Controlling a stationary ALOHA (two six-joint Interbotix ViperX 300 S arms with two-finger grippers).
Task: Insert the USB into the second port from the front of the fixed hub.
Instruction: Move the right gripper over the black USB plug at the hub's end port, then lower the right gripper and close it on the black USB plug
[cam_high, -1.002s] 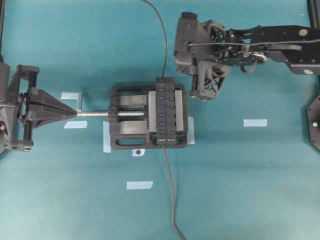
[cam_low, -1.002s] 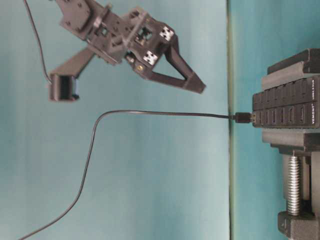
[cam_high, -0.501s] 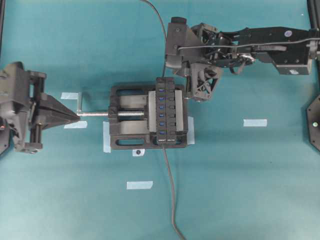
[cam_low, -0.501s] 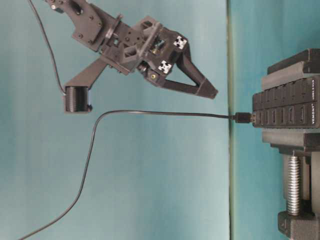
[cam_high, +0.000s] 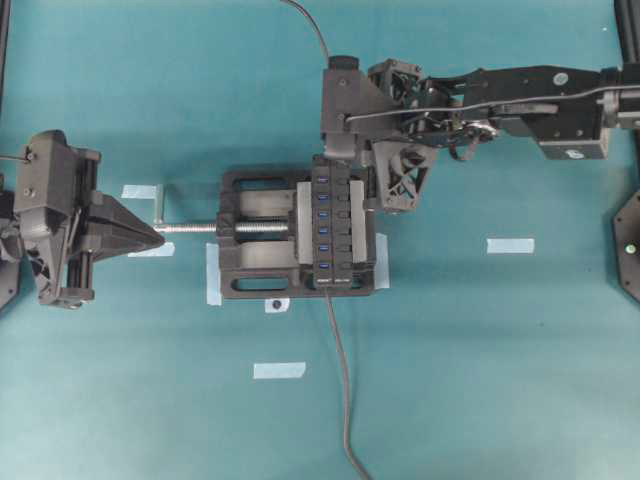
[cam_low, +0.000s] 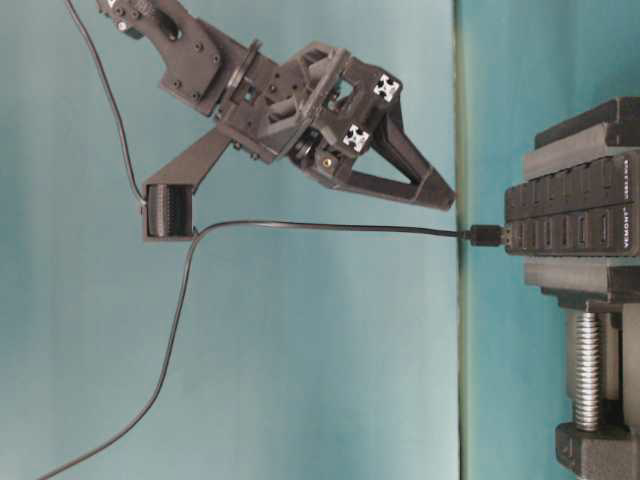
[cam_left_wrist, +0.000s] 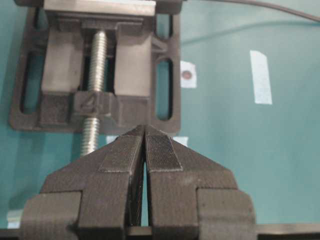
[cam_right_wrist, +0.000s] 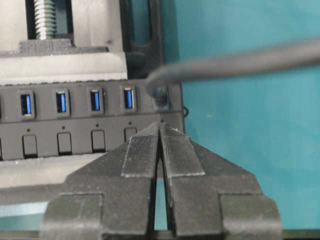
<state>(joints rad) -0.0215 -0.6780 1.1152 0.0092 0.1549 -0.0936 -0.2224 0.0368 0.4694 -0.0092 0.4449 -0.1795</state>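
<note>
Here, right gripper (cam_right_wrist: 159, 131) clenched empty above the hub (cam_high: 333, 222) end, left gripper (cam_left_wrist: 145, 135) clenched empty near the vise (cam_high: 258, 235) screw, cable (cam_low: 330, 228) plugged into hub.

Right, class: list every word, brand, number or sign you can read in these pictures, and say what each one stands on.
"VEMONT": white letters on the end of the black hub, table-level view; reading uncertain.
Smaller white print beside it: too small to read.
"4": raised on the vise, left wrist view; reading uncertain.
Black-and-white square markers on the right hand: patterns, no text.
Tape strips on the table: blank.
</note>
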